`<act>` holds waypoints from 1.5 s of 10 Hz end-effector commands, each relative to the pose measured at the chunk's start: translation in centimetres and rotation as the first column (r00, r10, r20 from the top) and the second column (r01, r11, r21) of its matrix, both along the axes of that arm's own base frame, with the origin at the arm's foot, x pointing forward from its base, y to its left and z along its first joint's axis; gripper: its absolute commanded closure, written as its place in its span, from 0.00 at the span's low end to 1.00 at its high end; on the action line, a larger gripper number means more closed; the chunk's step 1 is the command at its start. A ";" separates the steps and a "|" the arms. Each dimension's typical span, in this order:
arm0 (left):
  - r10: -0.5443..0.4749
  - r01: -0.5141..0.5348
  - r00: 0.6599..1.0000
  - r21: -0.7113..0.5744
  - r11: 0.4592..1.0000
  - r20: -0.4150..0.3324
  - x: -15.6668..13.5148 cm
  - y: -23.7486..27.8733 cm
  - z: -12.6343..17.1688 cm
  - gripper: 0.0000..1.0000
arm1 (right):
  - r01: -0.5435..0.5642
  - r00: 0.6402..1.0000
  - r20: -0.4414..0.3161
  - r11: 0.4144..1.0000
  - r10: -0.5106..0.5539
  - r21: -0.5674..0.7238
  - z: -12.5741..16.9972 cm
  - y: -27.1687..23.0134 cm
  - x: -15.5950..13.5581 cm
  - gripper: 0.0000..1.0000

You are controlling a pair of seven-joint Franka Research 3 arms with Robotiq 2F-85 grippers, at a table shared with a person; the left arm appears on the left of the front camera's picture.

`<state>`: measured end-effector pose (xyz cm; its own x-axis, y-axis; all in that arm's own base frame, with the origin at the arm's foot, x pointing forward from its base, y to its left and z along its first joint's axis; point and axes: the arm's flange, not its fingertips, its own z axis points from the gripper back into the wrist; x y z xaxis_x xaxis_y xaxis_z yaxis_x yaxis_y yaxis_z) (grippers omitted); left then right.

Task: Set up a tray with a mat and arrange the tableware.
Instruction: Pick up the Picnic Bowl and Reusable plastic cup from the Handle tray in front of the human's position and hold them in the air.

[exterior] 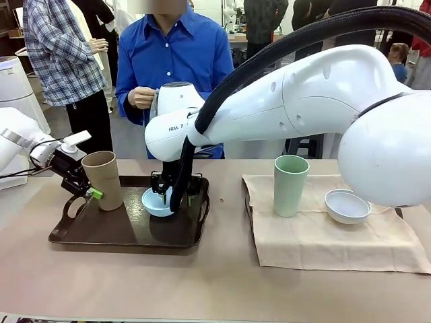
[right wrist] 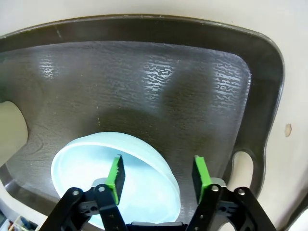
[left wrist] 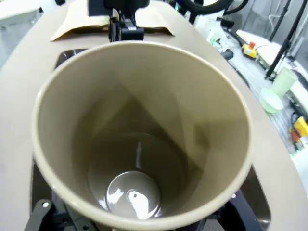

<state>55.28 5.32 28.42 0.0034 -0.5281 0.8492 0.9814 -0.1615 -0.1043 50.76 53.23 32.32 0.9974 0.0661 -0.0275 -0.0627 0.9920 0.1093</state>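
The left hand (exterior: 94, 194) was closed on the tan cup (exterior: 104, 176) between its fingers, while the right hand (right wrist: 158, 162) stood wide, fingers straddling the light blue bowl (right wrist: 82, 168) rim on the tray (right wrist: 168, 86).

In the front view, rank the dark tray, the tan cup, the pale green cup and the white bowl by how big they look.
1. dark tray
2. tan cup and pale green cup: about alike, so not ranked
3. white bowl
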 end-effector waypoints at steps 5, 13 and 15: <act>0.010 -0.010 1.000 0.034 0.999 0.004 -0.1 0.4 0.8 1.00 | -0.019 1.000 0.002 1.000 0.019 0.015 0.3 0.2 -0.3 1.00; 0.004 -0.004 1.000 0.036 0.999 0.011 -1.4 0.5 3.6 1.00 | 0.018 1.000 0.001 1.000 -0.018 -0.017 2.2 -0.9 -1.4 0.96; 0.016 -0.019 0.997 0.030 0.999 0.077 -3.6 0.5 7.7 1.00 | 0.017 0.998 0.067 1.000 -0.016 -0.013 6.7 -2.0 -3.8 0.96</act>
<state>53.88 5.98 34.08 -0.0413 -0.5537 0.8317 0.9872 -0.1512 -0.0516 49.31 52.77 36.83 0.9974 0.0718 0.0052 -0.0719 0.9907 0.1153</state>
